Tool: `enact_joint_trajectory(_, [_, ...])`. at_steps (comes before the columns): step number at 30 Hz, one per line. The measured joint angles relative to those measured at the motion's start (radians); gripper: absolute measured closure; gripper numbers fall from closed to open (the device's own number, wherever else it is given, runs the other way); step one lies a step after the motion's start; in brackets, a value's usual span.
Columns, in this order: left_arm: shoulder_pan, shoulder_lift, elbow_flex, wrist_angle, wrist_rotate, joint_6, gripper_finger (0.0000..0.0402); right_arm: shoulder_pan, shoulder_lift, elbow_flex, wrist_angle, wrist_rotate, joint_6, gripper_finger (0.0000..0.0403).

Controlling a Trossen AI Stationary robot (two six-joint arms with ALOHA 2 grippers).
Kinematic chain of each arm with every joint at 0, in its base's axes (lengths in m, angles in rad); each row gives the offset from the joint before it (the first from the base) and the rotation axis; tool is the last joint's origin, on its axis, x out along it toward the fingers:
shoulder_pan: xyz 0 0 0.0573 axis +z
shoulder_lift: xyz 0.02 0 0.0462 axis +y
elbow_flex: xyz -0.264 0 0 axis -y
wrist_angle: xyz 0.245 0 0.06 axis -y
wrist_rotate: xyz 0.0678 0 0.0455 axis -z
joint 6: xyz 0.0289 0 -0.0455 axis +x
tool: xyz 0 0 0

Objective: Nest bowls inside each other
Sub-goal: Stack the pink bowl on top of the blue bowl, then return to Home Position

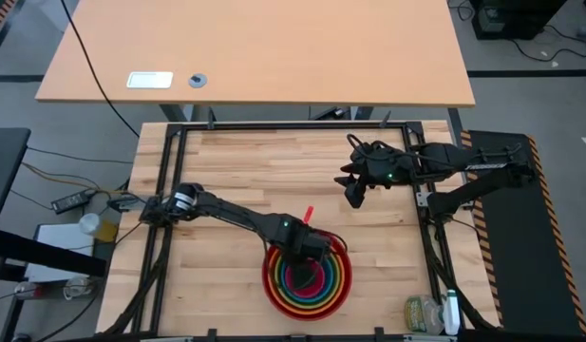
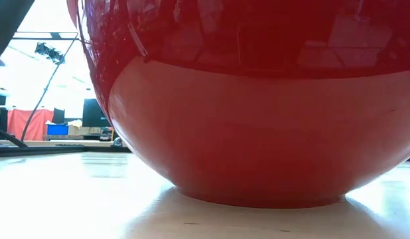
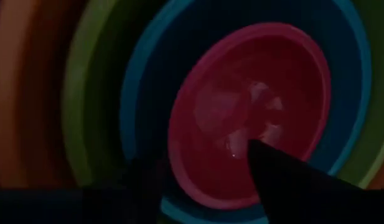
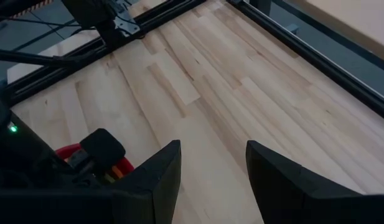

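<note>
The bowls sit nested near the table's front edge: red [image 1: 267, 275] outermost, then orange [image 3: 23, 93], yellow-green [image 3: 86, 93] and blue [image 3: 154, 56], with the magenta-pink one [image 3: 241, 106] innermost. The red bowl [image 2: 258, 99] rests on the table by its round base. My left gripper [image 1: 302, 269] reaches down into the stack and is open [image 3: 207, 180]. One finger [image 3: 291, 186] is inside the pink bowl and the other [image 3: 135, 186] is outside its rim. My right gripper [image 1: 354, 195] hangs open over the far right of the table, nothing between its fingers [image 4: 213, 180]. My left gripper comes from above, pointing steeply down, its open fingers on either side of the pink bowl's rim [image 3: 173, 155]. Whether either finger touches the rim, I cannot tell. The pink bowl lies seated in the blue one.
A small red tab sticks up from my left gripper. A black frame [image 1: 169, 190] runs around the table. A bottle [image 1: 424, 313] stands at the front right corner. Bare wood [image 4: 198, 81] spreads across the middle and far side.
</note>
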Motion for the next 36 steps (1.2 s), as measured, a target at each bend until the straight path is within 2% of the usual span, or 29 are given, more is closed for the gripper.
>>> enact_joint_trajectory(3, [0.001, -0.022, 0.002, -0.017, -0.008, 0.004, 0.0153, 0.000, -0.008, 0.000, -0.003, -0.003, 0.000, 0.0216])
enact_joint_trajectory(5, [-0.008, -0.047, 0.002, -0.057, -0.069, 0.028, 0.0147, 0.006, -0.022, 0.000, -0.008, -0.006, -0.002, 0.0217])
enact_joint_trajectory(9, [-0.044, -0.122, -0.010, -0.099, -0.253, 0.111, 0.0156, 0.035, -0.089, -0.066, 0.023, 0.043, -0.017, 0.0225])
enact_joint_trajectory(13, [-0.051, -0.231, -0.068, -0.054, -0.318, 0.220, 0.0180, 0.041, -0.199, -0.223, 0.157, 0.022, -0.002, 0.0236])
enact_joint_trajectory(19, [-0.008, -0.464, -0.317, 0.110, -0.344, 0.251, 0.0215, 0.025, -0.368, -0.482, 0.371, -0.029, 0.073, 0.0243])
enact_joint_trajectory(27, [0.082, -0.833, -0.676, 0.318, -0.372, 0.126, 0.0239, -0.040, -0.596, -0.805, 0.649, -0.116, 0.075, 0.0243])
enact_joint_trajectory(31, [0.111, -1.024, -0.857, 0.439, -0.435, 0.056, 0.0246, -0.084, -0.702, -0.953, 0.737, -0.117, 0.123, 0.0243])
enact_joint_trajectory(36, [0.136, -1.290, -1.067, 0.519, -0.453, -0.036, 0.0247, -0.124, -0.806, -1.066, 0.778, -0.115, 0.192, 0.0243])
